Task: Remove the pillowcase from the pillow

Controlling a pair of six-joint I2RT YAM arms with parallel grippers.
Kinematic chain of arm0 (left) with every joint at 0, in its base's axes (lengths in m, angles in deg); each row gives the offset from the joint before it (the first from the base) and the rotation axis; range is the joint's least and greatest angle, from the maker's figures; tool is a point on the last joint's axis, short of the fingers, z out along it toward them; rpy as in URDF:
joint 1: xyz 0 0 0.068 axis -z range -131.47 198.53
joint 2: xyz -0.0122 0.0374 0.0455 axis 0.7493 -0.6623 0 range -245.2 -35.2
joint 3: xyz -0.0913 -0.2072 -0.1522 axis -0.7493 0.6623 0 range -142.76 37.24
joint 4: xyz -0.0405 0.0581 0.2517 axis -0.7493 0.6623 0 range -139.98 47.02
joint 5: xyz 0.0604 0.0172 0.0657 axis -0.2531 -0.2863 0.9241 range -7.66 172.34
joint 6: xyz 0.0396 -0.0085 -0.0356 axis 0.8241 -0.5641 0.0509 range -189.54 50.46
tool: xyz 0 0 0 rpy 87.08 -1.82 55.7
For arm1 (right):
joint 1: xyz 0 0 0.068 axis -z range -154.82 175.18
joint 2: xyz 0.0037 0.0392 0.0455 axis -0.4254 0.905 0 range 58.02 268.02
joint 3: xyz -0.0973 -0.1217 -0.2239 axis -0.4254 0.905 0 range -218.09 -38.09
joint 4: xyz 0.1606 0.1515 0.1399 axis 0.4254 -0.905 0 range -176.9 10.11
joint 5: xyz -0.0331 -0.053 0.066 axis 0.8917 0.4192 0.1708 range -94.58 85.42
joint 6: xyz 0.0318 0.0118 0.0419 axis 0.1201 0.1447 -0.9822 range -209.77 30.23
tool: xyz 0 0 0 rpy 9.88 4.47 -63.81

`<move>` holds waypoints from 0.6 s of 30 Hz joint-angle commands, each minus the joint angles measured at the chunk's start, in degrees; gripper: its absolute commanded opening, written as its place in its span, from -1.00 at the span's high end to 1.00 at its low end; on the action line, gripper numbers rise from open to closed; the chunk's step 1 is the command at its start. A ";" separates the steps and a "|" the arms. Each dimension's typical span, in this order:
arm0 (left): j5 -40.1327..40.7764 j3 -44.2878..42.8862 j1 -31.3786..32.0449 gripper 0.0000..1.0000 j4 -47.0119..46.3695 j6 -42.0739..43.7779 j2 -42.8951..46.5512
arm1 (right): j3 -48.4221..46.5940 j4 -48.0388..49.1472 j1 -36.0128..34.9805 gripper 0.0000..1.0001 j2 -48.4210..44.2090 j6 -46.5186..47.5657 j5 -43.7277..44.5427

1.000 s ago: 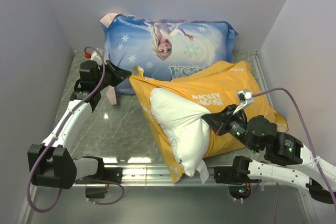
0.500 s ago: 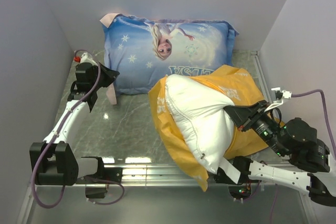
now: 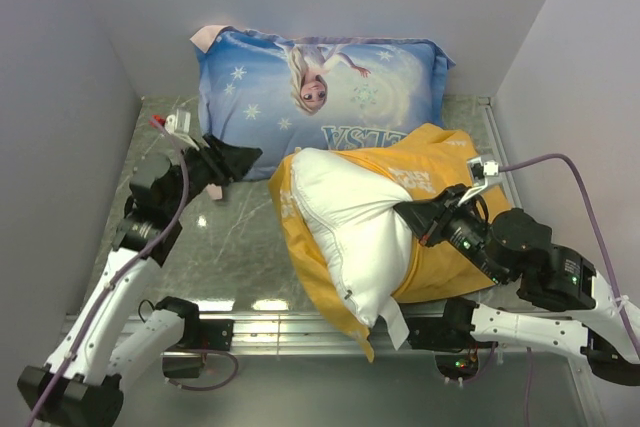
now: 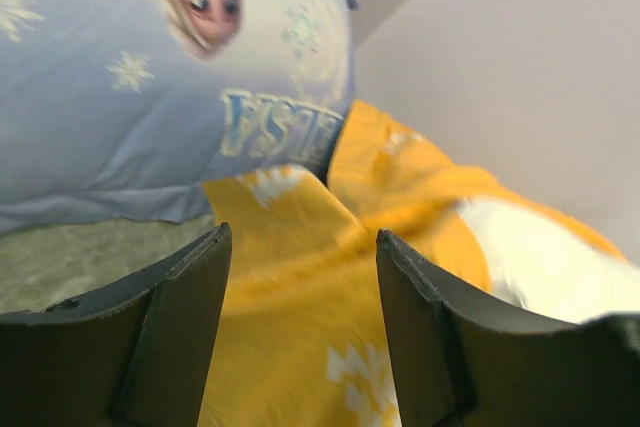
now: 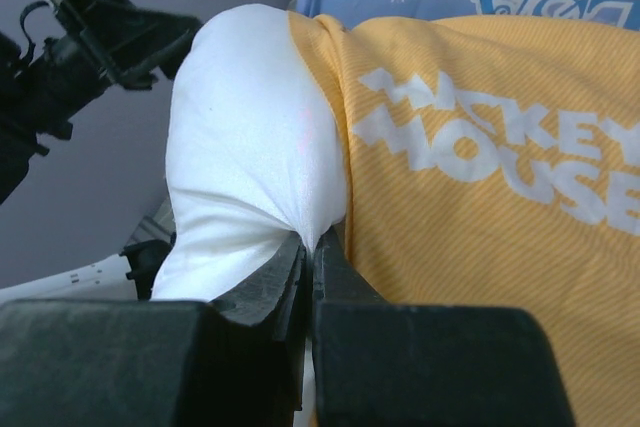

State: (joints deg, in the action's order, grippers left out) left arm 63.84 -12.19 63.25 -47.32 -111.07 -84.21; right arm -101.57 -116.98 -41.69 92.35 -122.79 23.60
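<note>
Pillow (image 3: 345, 217) now farther left, half inside pillowcase (image 3: 450, 154)

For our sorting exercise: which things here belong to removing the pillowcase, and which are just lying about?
Job: pillowcase, pillow, right gripper pinching the pillow, open left gripper.
Lying about: Elsa pillow at the back.

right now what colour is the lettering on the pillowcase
White, on the yellow-orange pillowcase; clearest in right wrist view.
</note>
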 commanded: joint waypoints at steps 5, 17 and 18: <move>-1.27 5.92 7.77 -0.29 -0.38 1.81 7.00 | -6.30 10.18 -0.10 1.00 1.53 0.67 1.00; -4.62 9.09 9.71 -0.34 -5.82 0.85 8.67 | -6.57 9.92 0.07 1.00 2.32 0.50 1.52; -4.18 9.09 9.63 -0.34 -5.82 0.67 8.76 | -6.30 10.01 -0.01 1.00 2.24 0.41 1.61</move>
State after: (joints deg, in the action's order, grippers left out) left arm 60.80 -3.14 72.67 -48.59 -110.62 -76.28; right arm -103.75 -117.17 -41.69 95.34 -121.63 23.84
